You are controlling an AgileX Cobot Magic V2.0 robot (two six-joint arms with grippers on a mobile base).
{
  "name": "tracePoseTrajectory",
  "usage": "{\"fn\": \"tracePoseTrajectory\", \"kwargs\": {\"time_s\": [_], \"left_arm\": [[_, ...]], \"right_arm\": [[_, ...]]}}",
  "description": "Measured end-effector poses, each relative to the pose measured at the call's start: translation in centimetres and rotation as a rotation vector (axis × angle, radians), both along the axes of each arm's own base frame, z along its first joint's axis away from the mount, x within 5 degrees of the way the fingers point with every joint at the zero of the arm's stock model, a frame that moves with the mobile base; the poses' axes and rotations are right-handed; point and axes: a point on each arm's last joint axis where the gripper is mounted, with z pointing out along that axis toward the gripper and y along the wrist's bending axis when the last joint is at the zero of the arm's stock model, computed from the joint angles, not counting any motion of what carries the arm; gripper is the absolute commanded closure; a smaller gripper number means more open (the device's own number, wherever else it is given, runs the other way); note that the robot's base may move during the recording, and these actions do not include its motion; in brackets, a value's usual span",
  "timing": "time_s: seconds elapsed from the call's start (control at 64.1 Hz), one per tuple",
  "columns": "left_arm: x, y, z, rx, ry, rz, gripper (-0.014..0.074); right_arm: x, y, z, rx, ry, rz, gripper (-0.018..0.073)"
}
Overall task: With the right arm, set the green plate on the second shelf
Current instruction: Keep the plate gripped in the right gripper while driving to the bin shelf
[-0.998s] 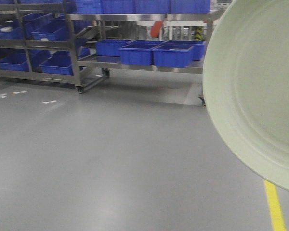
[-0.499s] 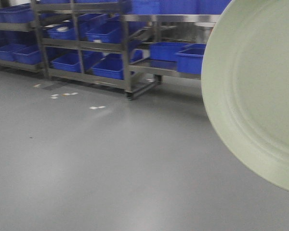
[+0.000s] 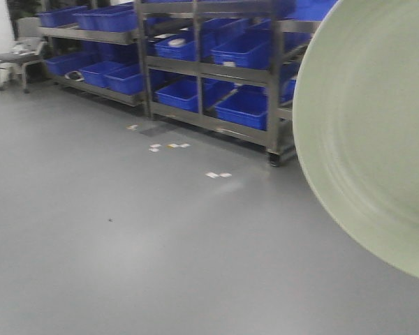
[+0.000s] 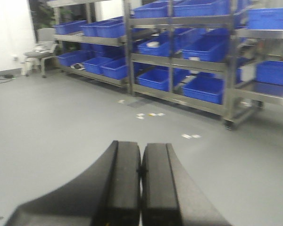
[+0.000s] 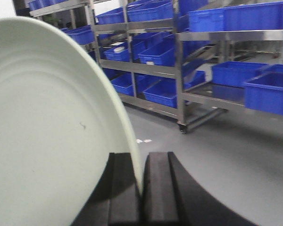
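Plate: green plate (image 3: 377,139) is up on edge and tilted, filling the right side of the front view — in the air, not on a shelf.
Plate face: concentric rings visible; one small dark speck shows in the right wrist view (image 5: 47,132).
Right gripper (image 5: 141,162): clamped on the plate's rim, which drops into the thin slit between the two black fingers. The plate spreads up and left from there.
Left gripper (image 4: 141,157): fingers pressed together with nothing between them, pointing out over the floor.
Racks (image 3: 209,70): steel, several levels, lined along the far side; castor (image 3: 274,159) under the near post.
Bins (image 3: 244,108): blue, sitting on the rack shelves. One upper bin holds something pale and round — too small to tell what.
Plate vs racks: well apart, with grey floor (image 3: 126,244) between them.
Floor scraps (image 3: 218,174): small white bits near the rack foot.
Chair (image 3: 17,56): grey, far left, beside the white wall.
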Motion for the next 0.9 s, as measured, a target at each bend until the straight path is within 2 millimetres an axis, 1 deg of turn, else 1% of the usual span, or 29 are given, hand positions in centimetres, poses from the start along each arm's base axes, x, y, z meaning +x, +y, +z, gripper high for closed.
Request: {"fn": "tracePoseTrajectory", "kwargs": {"time_s": [0.905], "left_arm": [[0.0,0.0,0.0,0.0,0.0,0.0,0.0466]], "right_arm": [[0.0,0.0,0.0,0.0,0.0,0.0,0.0501]]}}
